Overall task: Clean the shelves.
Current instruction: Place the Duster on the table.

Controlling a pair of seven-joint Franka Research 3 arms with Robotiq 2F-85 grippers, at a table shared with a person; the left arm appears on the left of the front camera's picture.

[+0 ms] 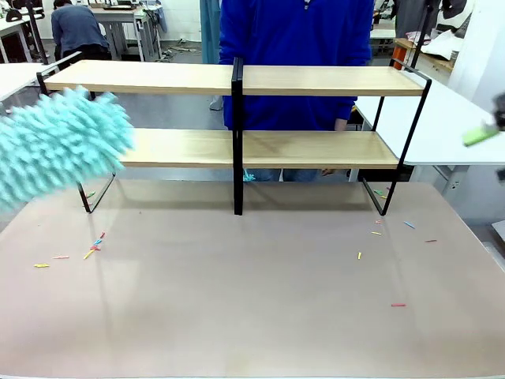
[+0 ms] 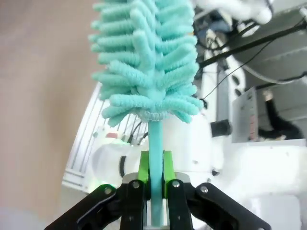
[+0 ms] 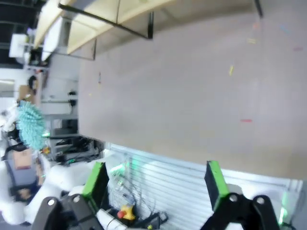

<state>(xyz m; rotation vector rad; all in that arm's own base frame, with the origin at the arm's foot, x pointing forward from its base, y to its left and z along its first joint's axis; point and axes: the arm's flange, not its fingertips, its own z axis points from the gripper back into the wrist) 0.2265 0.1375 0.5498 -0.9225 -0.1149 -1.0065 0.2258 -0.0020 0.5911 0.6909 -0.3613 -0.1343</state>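
1. Left gripper (image 2: 153, 191): jaws closed tight on the thin handle of the duster (image 2: 146, 62), green pads (image 2: 143, 167) pinching it on both sides just below the fluffy head.
2. Duster: turquoise chenille fronds, soft and bushy, on a smooth plastic stem; likely very light and floppy at the tips. Hold near the head looks right for control.
3. Right gripper (image 3: 156, 184): jaws wide apart, holding nothing, hanging over the near table edge.
4. Shelves (image 1: 237, 146): standing on the far half of the table (image 1: 252, 316), person behind; duster head sits by the left end, between the two boards' heights.
5. Shelves build: two long pale wood boards, flat and smooth, in a thin black metal frame with a middle post; rigid, probably light enough to shift if pushed hard, so wipe gently.
6. Table: matte beige top, small coloured scraps (image 1: 95, 243) scattered.
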